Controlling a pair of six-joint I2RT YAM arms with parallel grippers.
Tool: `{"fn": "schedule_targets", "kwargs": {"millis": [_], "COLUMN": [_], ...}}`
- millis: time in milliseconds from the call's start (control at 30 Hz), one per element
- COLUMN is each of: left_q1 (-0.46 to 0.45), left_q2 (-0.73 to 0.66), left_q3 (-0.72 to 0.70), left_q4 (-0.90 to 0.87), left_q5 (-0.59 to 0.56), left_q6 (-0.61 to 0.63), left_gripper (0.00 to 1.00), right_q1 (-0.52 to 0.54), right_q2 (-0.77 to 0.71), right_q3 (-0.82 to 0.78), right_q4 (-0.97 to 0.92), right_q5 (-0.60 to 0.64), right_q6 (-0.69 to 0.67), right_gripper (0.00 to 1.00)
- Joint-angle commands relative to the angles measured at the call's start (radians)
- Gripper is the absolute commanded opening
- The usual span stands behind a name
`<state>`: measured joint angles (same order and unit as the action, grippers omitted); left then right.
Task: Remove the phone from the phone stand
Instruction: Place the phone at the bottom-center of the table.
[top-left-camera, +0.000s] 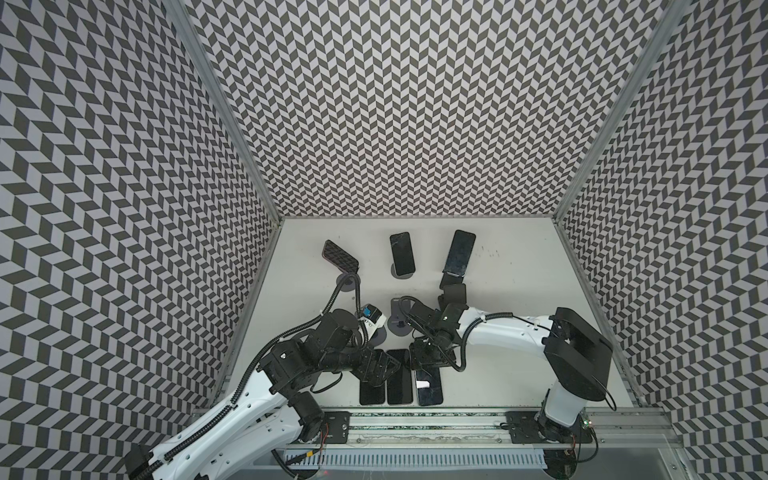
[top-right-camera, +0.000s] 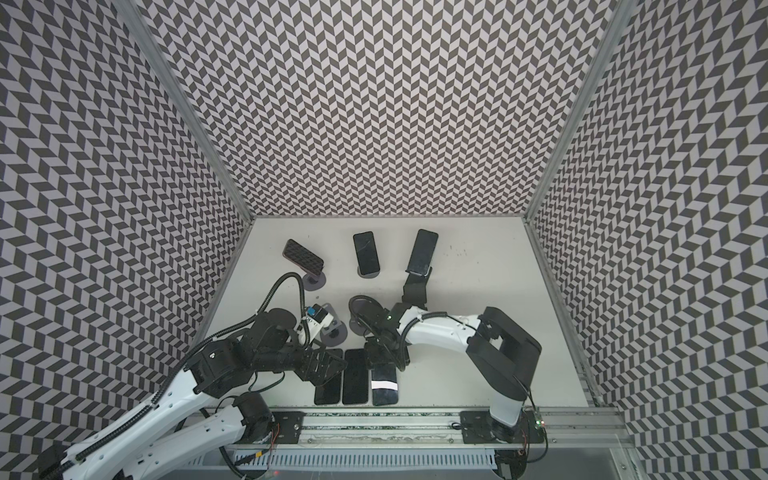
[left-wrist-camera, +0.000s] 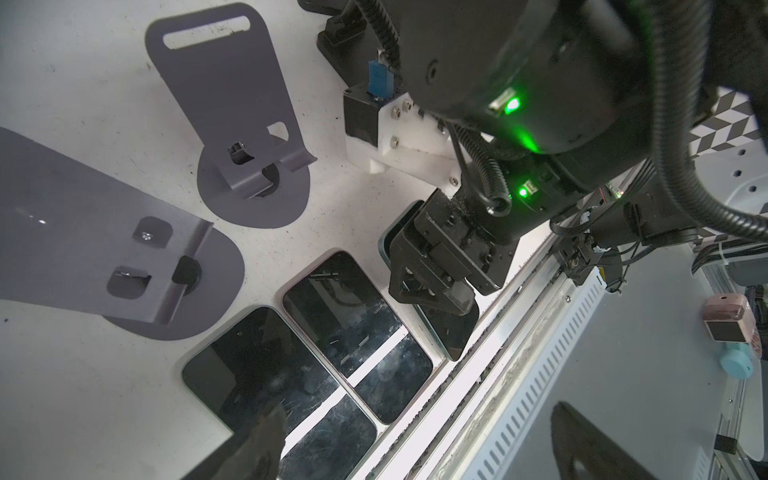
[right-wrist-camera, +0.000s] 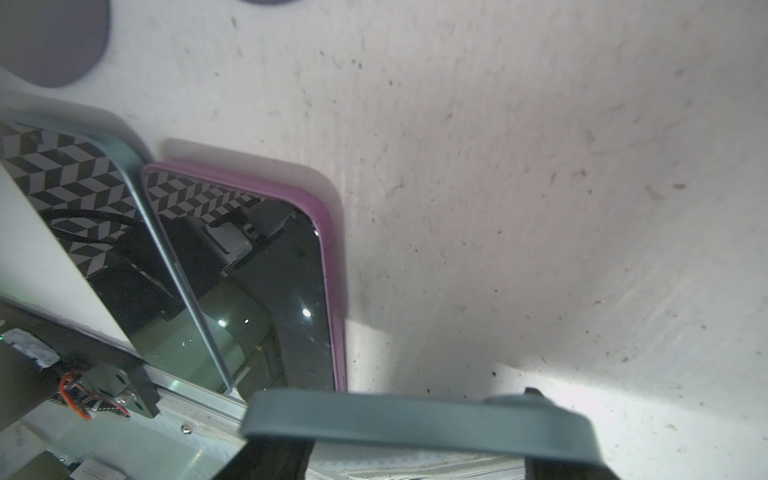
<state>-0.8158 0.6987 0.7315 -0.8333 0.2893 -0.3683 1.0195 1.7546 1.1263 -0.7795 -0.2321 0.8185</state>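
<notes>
Gripping the grey-cased phone (right-wrist-camera: 415, 422) across its width, the right gripper (left-wrist-camera: 430, 296) holds it low at the front of the table (top-left-camera: 519, 257). It sits just beside a pink-cased phone (right-wrist-camera: 249, 270), well clear of the empty phone stand (left-wrist-camera: 245, 137). The left gripper (top-left-camera: 379, 371) hovers over a third phone (top-left-camera: 371, 395) lying flat, jaws spread wide.

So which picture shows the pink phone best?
The left wrist view: nearly the whole pink phone lies flat in plain sight. The right wrist view shows its pink rim close up, but one end is hidden. In both top views it is small and dark.
</notes>
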Motion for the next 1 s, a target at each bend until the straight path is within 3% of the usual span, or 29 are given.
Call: {"fn": "schedule_targets", "kwargs": {"millis": [0,967], "left_q1": [0.000,0.017], "left_q2": [-0.019,-0.034], "left_q3": [-0.010,-0.012], "left_q4": [-0.012,-0.015], "left_q5": [-0.018,-0.037], "left_q6": [-0.001,-0.009], "left_gripper": [0.99,1.00], "right_q1": [0.011,0.002], "right_q2": [0.002,0.038], "right_q3": [-0.014,0.000], "right_q4": [0.032,0.025], "right_q5": [-0.015,-0.030], "right_q6": [0.028,0.023], "right_gripper": [0.45,0.49]}}
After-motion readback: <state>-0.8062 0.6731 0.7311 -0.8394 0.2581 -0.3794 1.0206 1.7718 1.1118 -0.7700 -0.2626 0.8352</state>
